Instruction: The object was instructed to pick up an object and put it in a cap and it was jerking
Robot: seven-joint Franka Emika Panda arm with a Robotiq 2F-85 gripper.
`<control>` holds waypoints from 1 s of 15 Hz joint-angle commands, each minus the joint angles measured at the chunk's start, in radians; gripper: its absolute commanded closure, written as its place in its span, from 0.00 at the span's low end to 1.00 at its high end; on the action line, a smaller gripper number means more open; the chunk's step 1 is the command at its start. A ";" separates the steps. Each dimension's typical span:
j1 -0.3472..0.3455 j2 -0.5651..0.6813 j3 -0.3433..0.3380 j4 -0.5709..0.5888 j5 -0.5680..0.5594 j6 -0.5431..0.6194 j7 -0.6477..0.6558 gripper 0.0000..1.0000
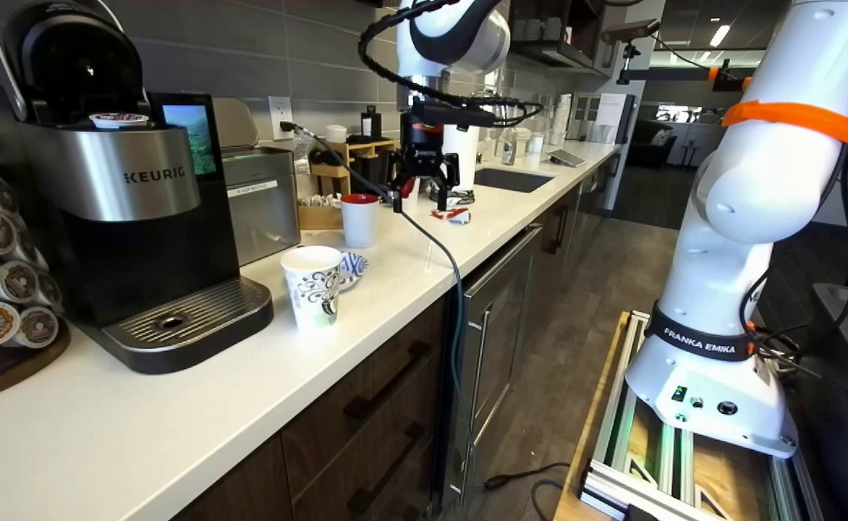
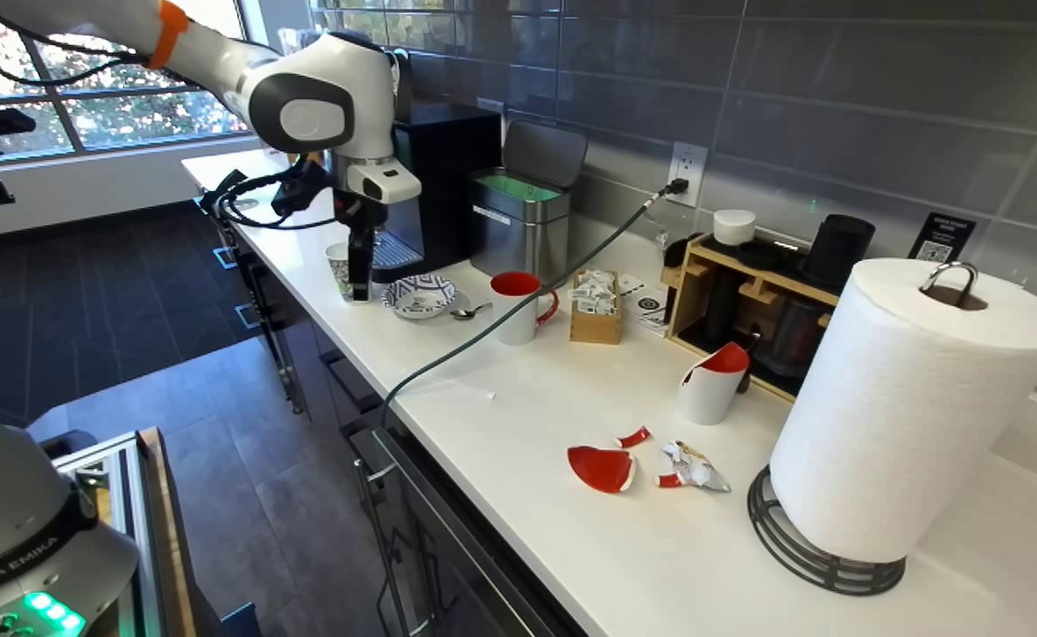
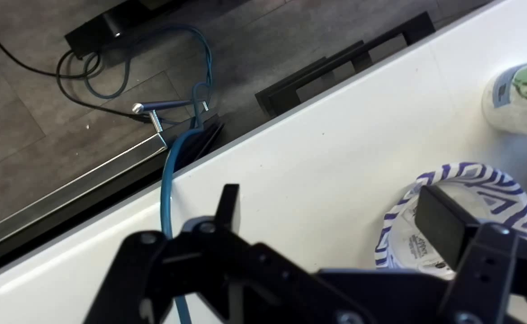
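The gripper (image 3: pixel 333 209) is spread and empty, the upright cup (image 3: pixel 522 101), likely goal, standing beyond one finger (image 3: pixel 441 225), past the bowl (image 3: pixel 508 193).

Cup (image 1: pixel 311 288) wht w/ dk swirls, bowl (image 3: pixel 508 191) blue/wht.

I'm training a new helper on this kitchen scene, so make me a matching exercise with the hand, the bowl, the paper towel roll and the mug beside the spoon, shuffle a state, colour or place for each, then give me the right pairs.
Things:
1. hand
2. bowl
3. paper towel roll
4. mug beside the spoon

Descriptions:
A. white body, red inside
B. open, holding nothing
C. on a dark stand
D. blue-and-white pattern

Right pairs: 1-B; 2-D; 3-C; 4-A
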 commanded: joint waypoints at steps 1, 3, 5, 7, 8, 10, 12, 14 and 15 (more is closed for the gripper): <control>-0.010 0.042 -0.020 -0.046 0.042 0.106 0.132 0.00; -0.008 0.070 -0.024 -0.073 0.044 0.181 0.222 0.00; -0.008 0.087 -0.032 -0.104 0.052 0.246 0.303 0.00; 0.000 0.086 -0.038 -0.077 0.022 0.199 0.242 0.00; 0.000 0.089 -0.039 -0.076 0.022 0.200 0.239 0.00; -0.001 0.101 -0.030 -0.062 -0.002 0.216 0.312 0.00; -0.006 0.142 -0.020 -0.046 -0.059 0.236 0.491 0.00; -0.001 0.174 -0.021 -0.035 -0.099 0.247 0.628 0.00; 0.004 0.189 -0.024 -0.029 -0.110 0.246 0.683 0.00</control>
